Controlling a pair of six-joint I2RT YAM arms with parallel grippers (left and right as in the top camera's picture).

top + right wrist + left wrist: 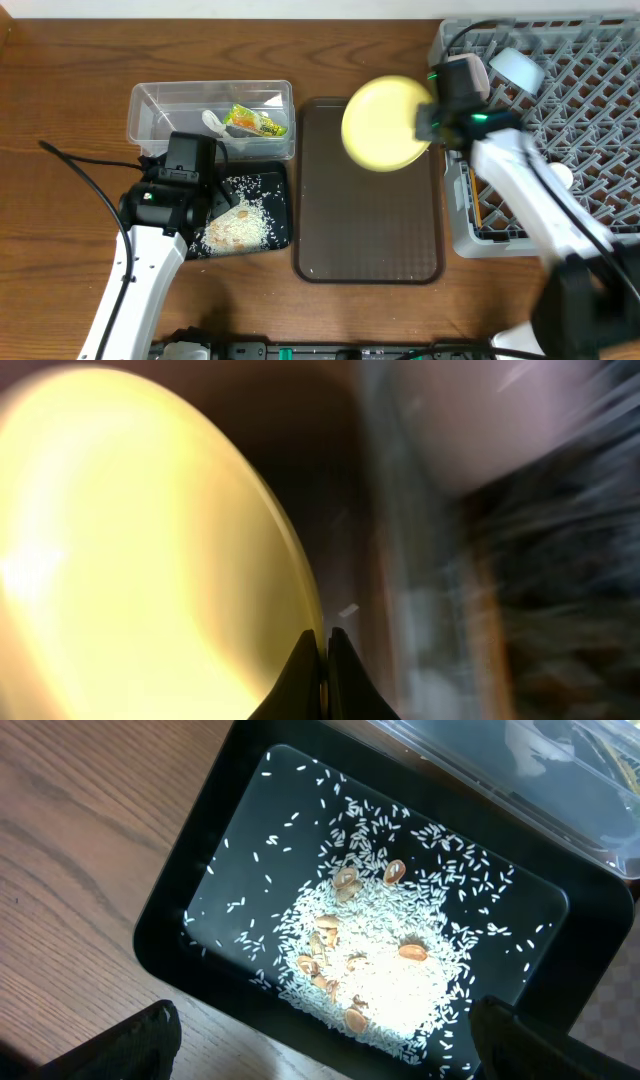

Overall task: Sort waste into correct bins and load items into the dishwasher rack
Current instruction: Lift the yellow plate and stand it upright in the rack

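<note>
My right gripper (428,122) is shut on the rim of the yellow plate (385,122) and holds it tilted above the brown tray's right side, beside the grey rack (560,130). In the right wrist view the plate (140,560) fills the left, with the fingers (324,660) pinching its edge. My left gripper (320,1040) is open and empty above the black tray (200,870), which holds loose rice (380,970) and some tan pieces. The clear tub (160,105) holds the snack wrapper (255,122) and a white scrap (213,122). A bowl (517,68) lies in the rack.
The brown serving tray (368,230) lies in the middle between the black tray (275,185) and the rack. A small white item (560,176) sits in the rack near my right arm. A black cable (80,170) runs over the wooden table at the left.
</note>
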